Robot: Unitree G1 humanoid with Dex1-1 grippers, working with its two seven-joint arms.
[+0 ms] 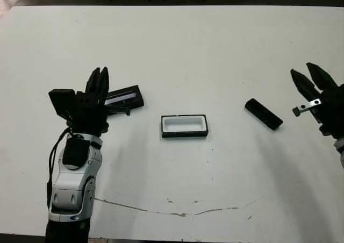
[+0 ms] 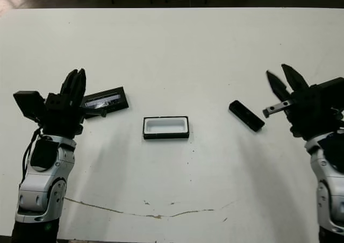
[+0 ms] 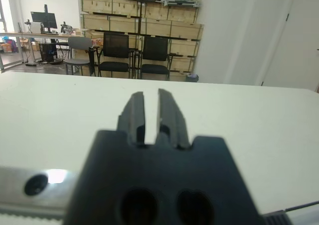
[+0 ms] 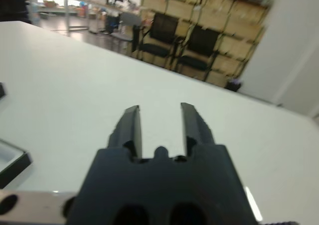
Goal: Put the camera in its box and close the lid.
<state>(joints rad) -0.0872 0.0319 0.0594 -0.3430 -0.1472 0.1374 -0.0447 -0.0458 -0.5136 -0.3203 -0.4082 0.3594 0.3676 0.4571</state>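
- Left gripper [image 1: 100, 77] hovers at the left side of the table, its two black fingers pressed nearly together with only a thin slit between them, nothing held.
- Right gripper [image 2: 286, 77] hangs at the right edge, fingers spread apart and empty.
- The lid [image 1: 125, 98] lies flat just right of the left gripper, silvery strip up, partly hidden behind the wrist hardware.
- The box [image 1: 184, 126] sits in the middle of the table, white lining showing, nothing inside it.
- The camera [image 1: 263, 114] lies slanted between the box and the right gripper, near the gripper, apart from both.
- The white table [image 1: 183, 49] carries a thin brownish crack line [image 1: 177, 213] along its near edge.
- Nothing stands between the camera and the box.
- Beyond the far edge, the wrist views show black chairs [image 3: 115, 56] and stacked wooden crates [image 3: 144, 23].
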